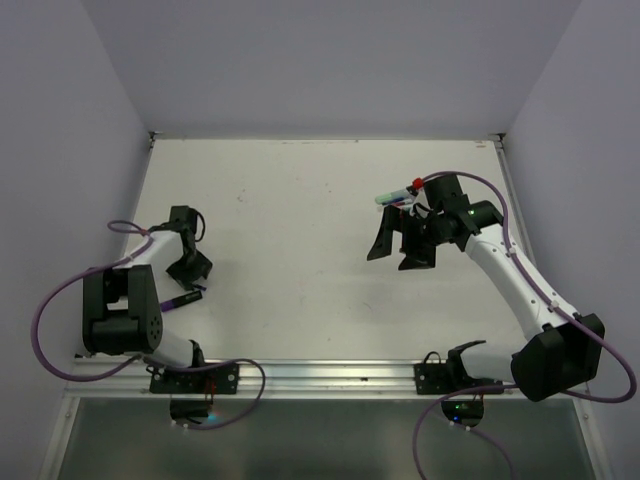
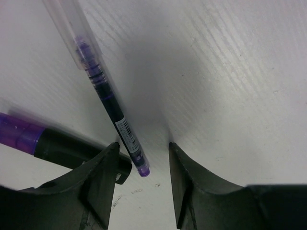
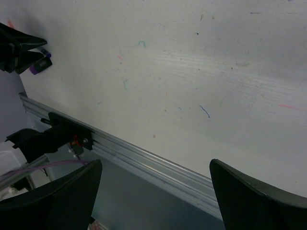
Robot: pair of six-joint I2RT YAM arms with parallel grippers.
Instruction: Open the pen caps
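Left jaws are standing part-open astride the tail of the pen (image 2: 108,103), its axis running ahead-left, cap (image 2: 67,28) at the far end. Right jaws are gaping wide, empty, well apart.

Top cam: left end effector (image 1: 189,267) sits at the left side of the counter (image 1: 290,190), tips just beside a dark purple pen (image 1: 183,297) lying flat; its jaw gap isn't readable here. Right end effector (image 1: 400,247) is at the right, fingers spread wide. A bunch of pens (image 1: 396,197) (green, red, purple) lies just behind it.
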